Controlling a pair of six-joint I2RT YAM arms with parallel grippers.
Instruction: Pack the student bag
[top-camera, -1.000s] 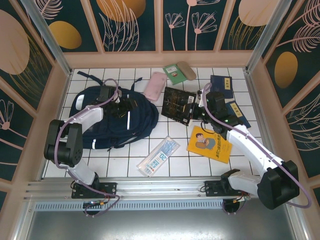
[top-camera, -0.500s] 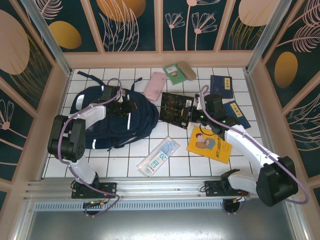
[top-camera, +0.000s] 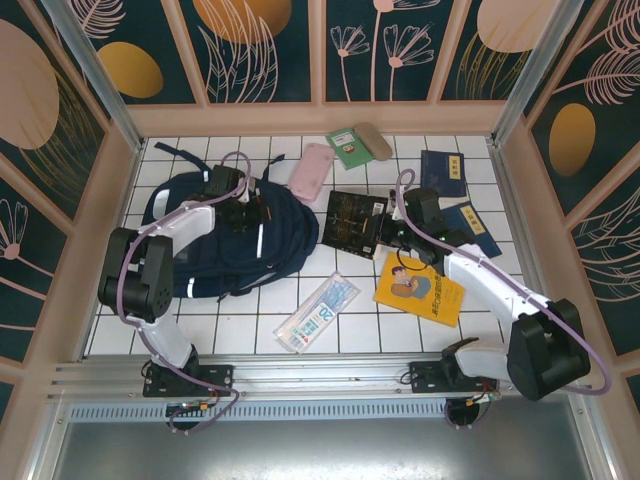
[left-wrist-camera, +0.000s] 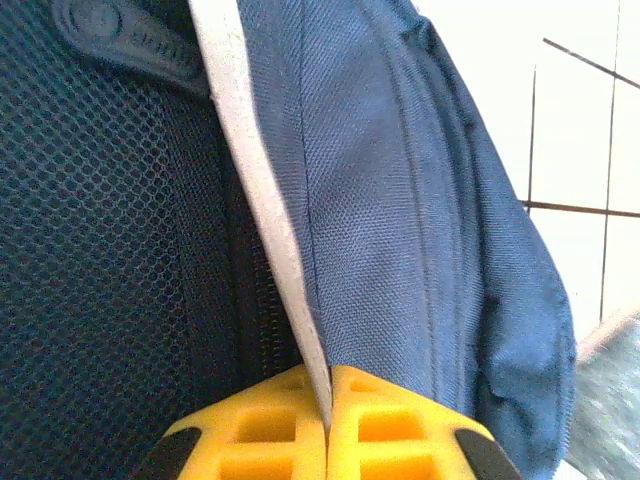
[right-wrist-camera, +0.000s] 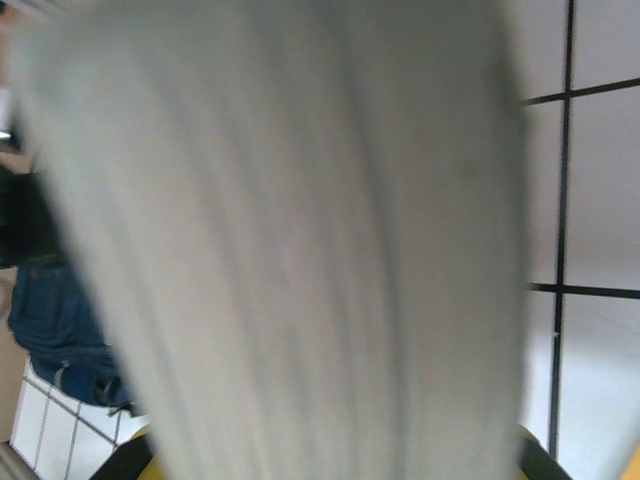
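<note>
Navy student bag (top-camera: 285, 232) now pinched by left pincer (left-wrist-camera: 328, 388); right pincer (top-camera: 384, 228) clamps black book (top-camera: 350, 220).

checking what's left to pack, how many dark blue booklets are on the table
2. One dark blue booklet lies at the far right; the second dark blue booklet lies just nearer, slightly further right. Others may be hidden inside the student bag.

The top camera looks down from above and behind my bases over the whole tiled table (top-camera: 360, 322). My left wrist camera sits right against the navy backpack (left-wrist-camera: 400, 250); my right, against a book (right-wrist-camera: 280, 250). Both show in the top view.
</note>
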